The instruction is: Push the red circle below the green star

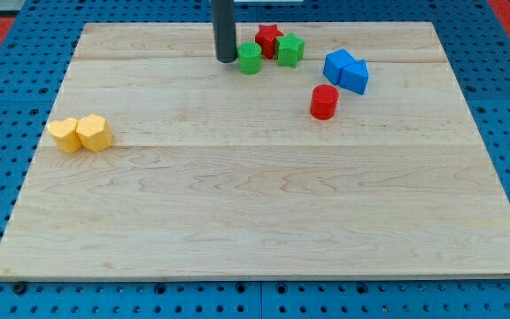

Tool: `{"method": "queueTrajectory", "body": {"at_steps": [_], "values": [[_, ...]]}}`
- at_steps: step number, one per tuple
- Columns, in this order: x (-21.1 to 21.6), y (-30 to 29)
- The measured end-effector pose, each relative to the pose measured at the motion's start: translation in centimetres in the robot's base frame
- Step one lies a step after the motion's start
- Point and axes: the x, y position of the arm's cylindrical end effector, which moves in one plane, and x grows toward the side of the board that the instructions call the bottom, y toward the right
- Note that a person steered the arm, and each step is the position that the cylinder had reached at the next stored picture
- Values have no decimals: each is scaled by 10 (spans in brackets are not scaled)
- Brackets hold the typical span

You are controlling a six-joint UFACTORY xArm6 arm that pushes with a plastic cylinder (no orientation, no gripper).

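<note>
My tip [227, 59] rests on the counter [237, 204], well apart from the red circle [324, 102] toward the view's lower right; it holds nothing.

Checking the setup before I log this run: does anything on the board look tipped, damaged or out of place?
Nothing stands out. All blocks sit flat on the wooden board, clustered in small groups, and my tip rests just left of the green circle.
</note>
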Motion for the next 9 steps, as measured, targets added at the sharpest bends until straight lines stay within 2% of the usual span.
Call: {"method": "queueTrajectory", "body": {"at_steps": [1, 3, 4, 5, 7, 8, 9], "values": [[1, -31], [0, -22], [62, -22], [92, -27], [135, 37], [150, 94], [133, 131]]}}
